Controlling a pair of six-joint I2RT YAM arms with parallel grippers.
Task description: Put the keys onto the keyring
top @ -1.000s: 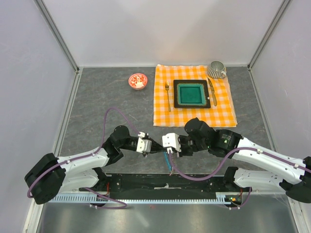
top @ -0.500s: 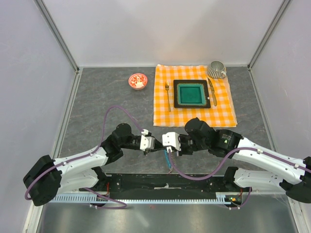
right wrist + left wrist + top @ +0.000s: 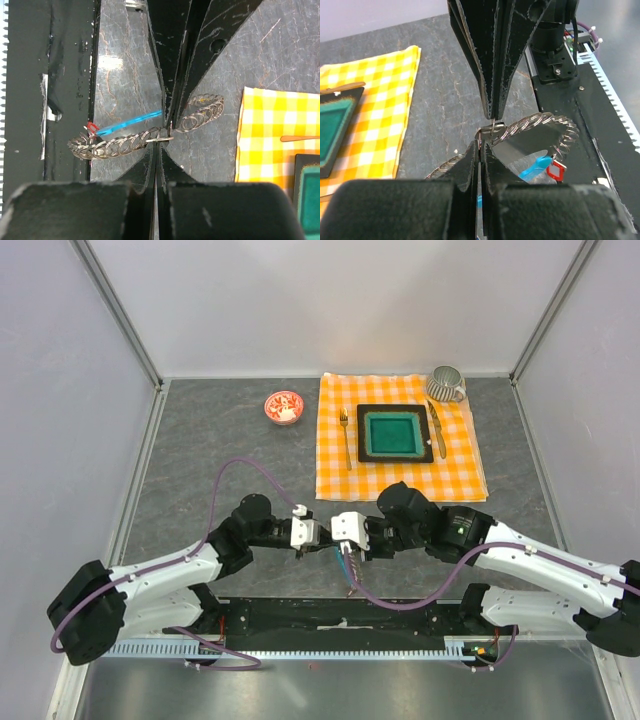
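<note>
Mid-air, centre: coiled grey keyring [image 3: 117,146] pinched by closed left tool [image 3: 481,151], right tool [image 3: 159,147].

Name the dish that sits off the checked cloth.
The small red-and-white bowl, on the bare grey table left of the cloth. The green square plate and the grey cup both sit on the cloth.

Near-centre passage is blocked: the left gripper [image 3: 481,147] and right gripper [image 3: 159,150] are met tip to tip, both pinched onto the coiled keyring [image 3: 540,122], which is slung between and below them by the black base rail [image 3: 300,615]. The far right is taken up by the checked cloth [image 3: 460,468] with plate [image 3: 395,433], fork [image 3: 345,437], knife [image 3: 437,430] and mug [image 3: 446,385]. A bowl [image 3: 283,407] is parked beside the cloth's far left corner; bare table [image 3: 215,440] is left open around it
</note>
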